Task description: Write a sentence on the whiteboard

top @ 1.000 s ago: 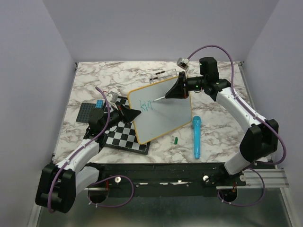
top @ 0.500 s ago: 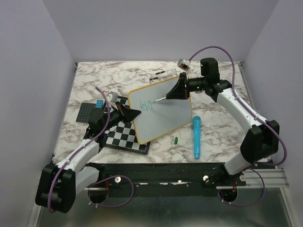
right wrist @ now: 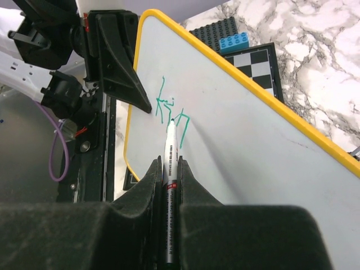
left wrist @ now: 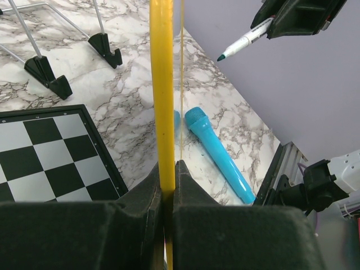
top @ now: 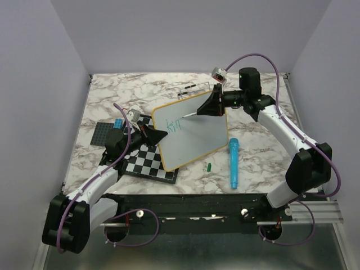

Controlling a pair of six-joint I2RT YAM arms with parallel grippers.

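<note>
The whiteboard [top: 194,132] with its yellow frame stands tilted above the table. My left gripper [top: 159,135] is shut on its left edge; the frame [left wrist: 163,95] runs up from between the jaws in the left wrist view. My right gripper [top: 207,107] is shut on a white marker [right wrist: 170,185] with a green tip. The tip touches the board [right wrist: 242,140] at the green lettering [right wrist: 171,112]. The sentence [top: 172,124] shows only its first few green strokes, near the board's upper left.
A black-and-white checkered board [top: 149,163] lies under the whiteboard's left corner. A blue microphone-shaped toy [top: 232,163] and a small green cap [top: 208,167] lie right of it. A dark brick plate [top: 107,133] is at the left. A wire stand [top: 191,89] is behind.
The right gripper has shifted slightly with the marker, and the green lettering has gained a stroke. The left arm and whiteboard have stayed put.
</note>
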